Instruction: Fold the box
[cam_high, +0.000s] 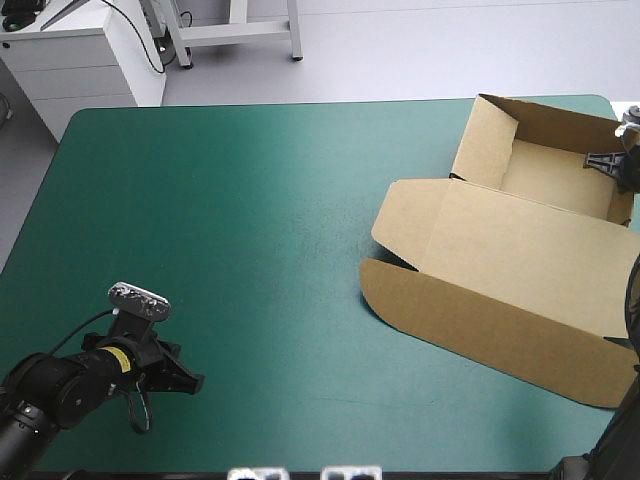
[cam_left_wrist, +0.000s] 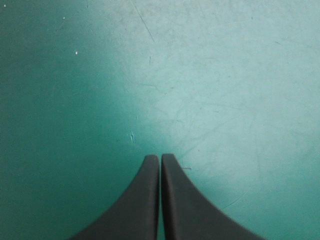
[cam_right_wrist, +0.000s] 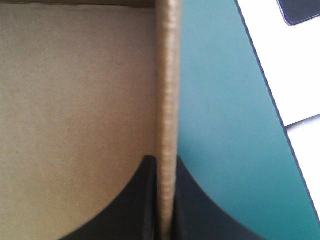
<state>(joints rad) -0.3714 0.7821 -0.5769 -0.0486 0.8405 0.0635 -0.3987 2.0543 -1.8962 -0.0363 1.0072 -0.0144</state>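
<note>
Right fingers (cam_right_wrist: 134, 210) on box (cam_high: 520, 250) wall (far-right)

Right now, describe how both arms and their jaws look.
The left arm is black and chunky, with a yellow band near the wrist. Its jaws are two broad black curved fins tapering to blunt tips. The right arm is black too, though mostly out of view. Its jaws are the same black fins.

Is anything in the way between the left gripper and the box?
Nothing visible. Only bare teal-green cover lies between the shut left gripper and the box. The right gripper is shut on one raised wall of the box.
</note>
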